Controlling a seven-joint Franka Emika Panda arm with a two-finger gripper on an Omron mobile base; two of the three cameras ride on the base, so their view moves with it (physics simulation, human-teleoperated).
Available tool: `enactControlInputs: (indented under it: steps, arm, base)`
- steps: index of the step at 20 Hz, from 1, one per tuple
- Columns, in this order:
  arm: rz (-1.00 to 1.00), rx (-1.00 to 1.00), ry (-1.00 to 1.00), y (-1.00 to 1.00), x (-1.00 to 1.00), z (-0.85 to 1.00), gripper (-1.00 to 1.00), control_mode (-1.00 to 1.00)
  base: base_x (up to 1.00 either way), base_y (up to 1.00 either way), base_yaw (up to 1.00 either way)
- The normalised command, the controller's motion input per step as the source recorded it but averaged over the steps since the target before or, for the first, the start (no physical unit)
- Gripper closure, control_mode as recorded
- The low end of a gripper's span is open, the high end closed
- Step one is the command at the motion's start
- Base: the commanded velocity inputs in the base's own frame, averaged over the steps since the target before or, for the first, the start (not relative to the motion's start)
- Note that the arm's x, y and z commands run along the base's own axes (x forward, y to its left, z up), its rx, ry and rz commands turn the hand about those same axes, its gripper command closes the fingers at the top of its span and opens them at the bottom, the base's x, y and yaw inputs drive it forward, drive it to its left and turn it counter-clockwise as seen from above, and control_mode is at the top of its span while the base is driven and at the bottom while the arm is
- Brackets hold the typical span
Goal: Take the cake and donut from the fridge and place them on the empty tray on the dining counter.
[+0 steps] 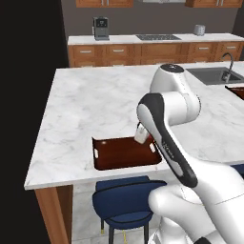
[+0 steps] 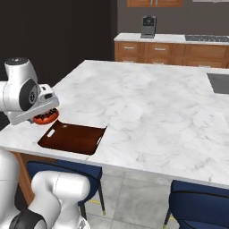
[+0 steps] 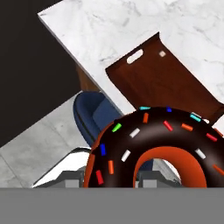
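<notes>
The gripper is closed on the donut, which is held in the air above the near edge of the dining counter, by the right end of the tray. In the hand view the donut is seen close up: a ring with dark chocolate glaze, an orange-red body showing at the hole and the lower edge, and sprinkles of red, orange, white, blue, green and teal scattered over the glaze. In the right base view most of it is seen under the white hand.

The tray is dark reddish-brown, rectangular, with a raised rim and a white handle cut-out at each short end; it is set at the near edge of the white-grey marble counter, and nothing is seen lying in it. A blue stool is placed below the counter edge, under the tray.
</notes>
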Motion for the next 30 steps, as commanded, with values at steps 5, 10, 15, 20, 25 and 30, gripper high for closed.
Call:
enactControlInputs:
  steps: [5, 10, 15, 20, 25, 30]
  arm:
    - [-0.11, -0.05, -0.01, 0.08, 0.07, -0.57, 1.0, -1.0]
    - [-0.05, 0.0, 0.02, 0.06, 0.43, -0.52, 1.0, -1.0]
    - [0.0, 0.0, 0.11, 0.08, 0.72, -0.32, 1.0, -1.0]
    - [0.0, 0.0, 0.06, 0.17, 0.56, -0.29, 1.0, -1.0]
    - [0.0, 0.0, 0.04, 0.24, 0.51, -0.36, 1.0, -1.0]
    - [0.0, 0.0, 0.0, 0.15, 0.5, -0.38, 1.0, -1.0]
  base:
    - [0.0, 0.0, 0.0]
    - [0.0, 0.0, 0.0]
    - [0.0, 0.0, 0.0]
    - [0.0, 0.0, 0.0]
    - [0.0, 0.0, 0.0]
    - [0.0, 0.0, 0.0]
